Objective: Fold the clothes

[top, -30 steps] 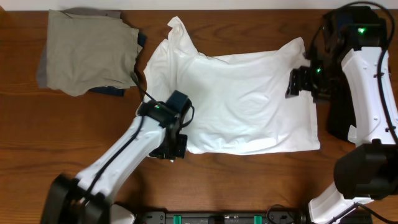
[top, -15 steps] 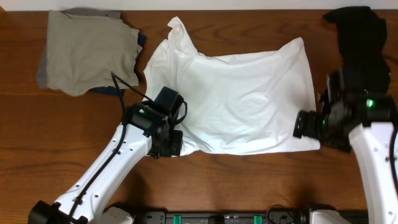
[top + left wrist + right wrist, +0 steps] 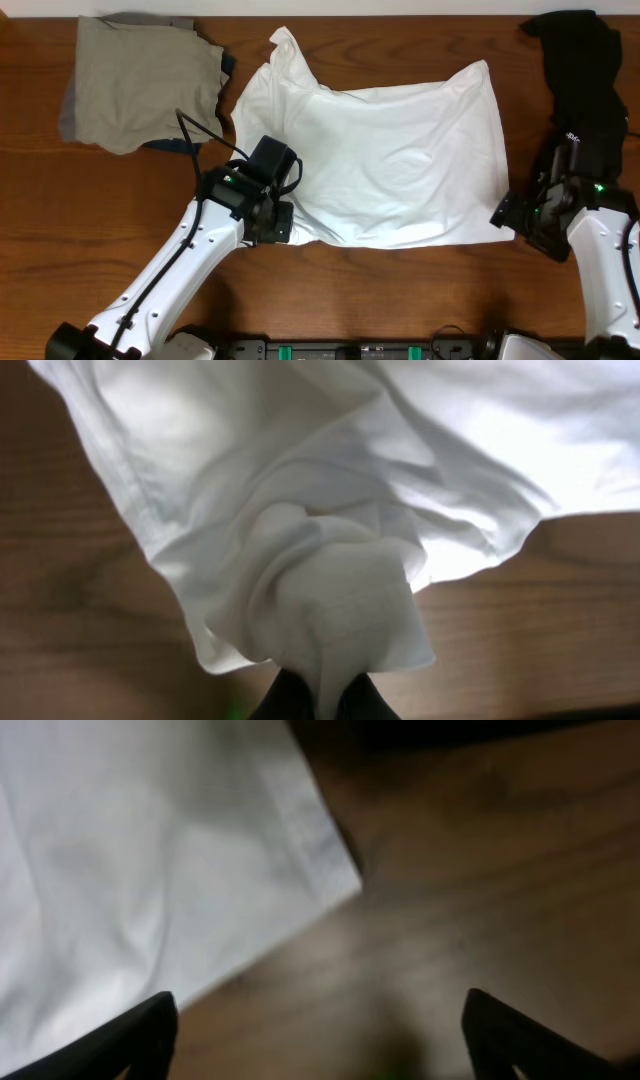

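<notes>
The left gripper (image 3: 312, 698) is seen clamped on a bunched wad of the white T-shirt (image 3: 420, 450) at its near-left corner, the cloth gathered just above the closed fingers. The right gripper (image 3: 318, 1025) is held with its 2 fingers wide apart over bare wood, just off the shirt's near-right hem corner, and nothing is gripped. From overhead the T-shirt (image 3: 390, 150) is shown spread and rumpled across the middle of the wooden table (image 3: 400, 300), with a folded khaki garment (image 3: 140, 80) lying at the far left. The step is judged to be the taking of both near corners ahead of a first fold. Next, the right fingers would need to be brought onto the hem corner and closed, so that both corners can be lifted together.
</notes>
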